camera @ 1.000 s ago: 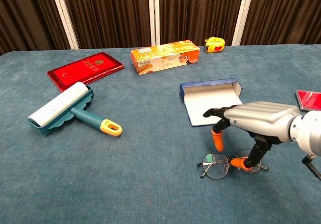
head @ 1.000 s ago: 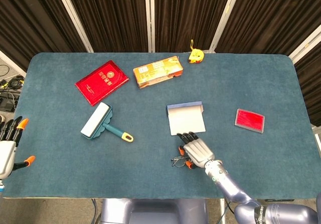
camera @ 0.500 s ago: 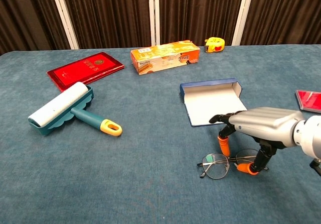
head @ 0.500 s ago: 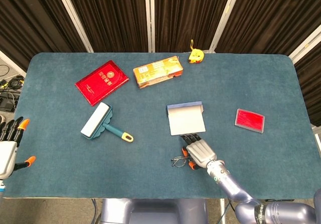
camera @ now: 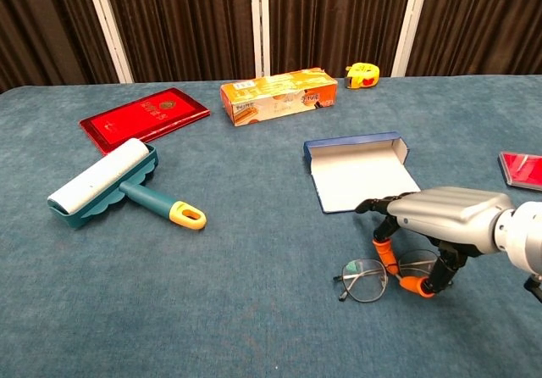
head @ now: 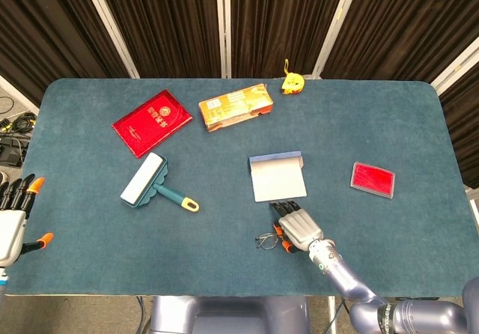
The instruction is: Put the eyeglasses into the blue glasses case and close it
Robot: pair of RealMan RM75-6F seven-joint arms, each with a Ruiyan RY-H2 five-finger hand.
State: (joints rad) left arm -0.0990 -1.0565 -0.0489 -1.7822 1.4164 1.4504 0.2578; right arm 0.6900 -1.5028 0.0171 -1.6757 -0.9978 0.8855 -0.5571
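The eyeglasses lie flat on the blue cloth near the table's front edge, also in the head view. My right hand hovers palm-down over their right lens, also seen from above. Its orange fingertips nearly meet at the bridge between the lenses. Just behind them the blue glasses case lies open, its white inside facing up. My left hand rests off the table's left front corner with its fingers spread and nothing in them.
A teal lint roller with a yellow handle tip lies at the left. At the back are a red booklet, an orange box and a yellow tape measure. A small red card lies at the right.
My right hand has dropped lower and drawn back slightly toward the front edge, and its fingertips have drawn closer together around the bridge of the glasses. The glasses have not moved.
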